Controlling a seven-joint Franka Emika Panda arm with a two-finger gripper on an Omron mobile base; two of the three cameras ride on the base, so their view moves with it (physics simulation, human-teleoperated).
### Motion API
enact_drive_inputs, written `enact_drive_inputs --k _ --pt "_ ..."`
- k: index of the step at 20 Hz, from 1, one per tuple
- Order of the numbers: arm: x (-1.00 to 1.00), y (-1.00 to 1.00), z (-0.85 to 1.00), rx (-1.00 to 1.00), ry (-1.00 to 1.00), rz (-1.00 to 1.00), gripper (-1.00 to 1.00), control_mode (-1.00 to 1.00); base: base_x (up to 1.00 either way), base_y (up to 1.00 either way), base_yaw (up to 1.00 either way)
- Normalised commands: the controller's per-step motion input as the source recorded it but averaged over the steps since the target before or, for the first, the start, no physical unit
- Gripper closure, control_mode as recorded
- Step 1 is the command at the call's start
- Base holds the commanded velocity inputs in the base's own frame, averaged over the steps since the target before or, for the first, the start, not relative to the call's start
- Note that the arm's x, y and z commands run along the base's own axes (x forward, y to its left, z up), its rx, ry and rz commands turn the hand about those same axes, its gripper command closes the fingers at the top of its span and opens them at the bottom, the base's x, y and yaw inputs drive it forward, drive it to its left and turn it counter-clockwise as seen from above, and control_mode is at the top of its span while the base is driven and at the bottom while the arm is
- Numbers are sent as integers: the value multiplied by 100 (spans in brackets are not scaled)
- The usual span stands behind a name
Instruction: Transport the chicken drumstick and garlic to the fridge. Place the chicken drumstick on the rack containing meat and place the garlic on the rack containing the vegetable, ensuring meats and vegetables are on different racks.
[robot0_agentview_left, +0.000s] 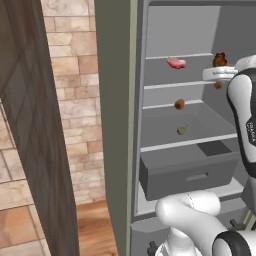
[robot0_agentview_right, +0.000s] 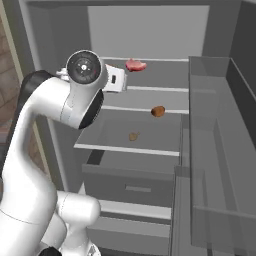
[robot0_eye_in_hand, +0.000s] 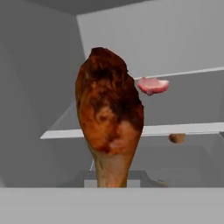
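My gripper (robot0_agentview_left: 219, 74) is shut on the chicken drumstick (robot0_eye_in_hand: 109, 118), an orange-brown piece held upright with its thick end up. It hangs at the right side of the open fridge (robot0_agentview_left: 115, 125), level with the top shelf (robot0_agentview_left: 170, 86). The pink meat (robot0_agentview_left: 176, 62) lies on that top shelf, to the left of the drumstick (robot0_agentview_left: 219, 60). One shelf down sits the dark-brown vegetable (robot0_agentview_left: 179, 104), and the pale garlic (robot0_agentview_left: 182, 130) lies on the same shelf. In the right base view, my arm's joint hides the drumstick; the meat (robot0_agentview_right: 135, 65), vegetable (robot0_agentview_right: 158, 111) and garlic (robot0_agentview_right: 133, 135) show there.
A dark grey drawer (robot0_agentview_left: 190, 172) sticks out under the lowest shelf. The fridge door with its clear bins (robot0_agentview_right: 210, 150) stands open on the right. A dark wood panel (robot0_agentview_left: 35, 125) and a brick wall (robot0_agentview_left: 75, 90) lie left of the fridge.
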Motion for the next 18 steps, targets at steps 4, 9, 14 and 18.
enact_drive_inputs --k 4,9,14,18 --pt "84 -9 -16 0 4 4 100 -100 0 0 0" --pt "87 0 -2 0 6 0 100 -100 0 0 0" --pt "80 0 0 0 13 0 100 -100 0 0 0" --pt "70 0 -2 0 11 0 100 -100 0 0 0"
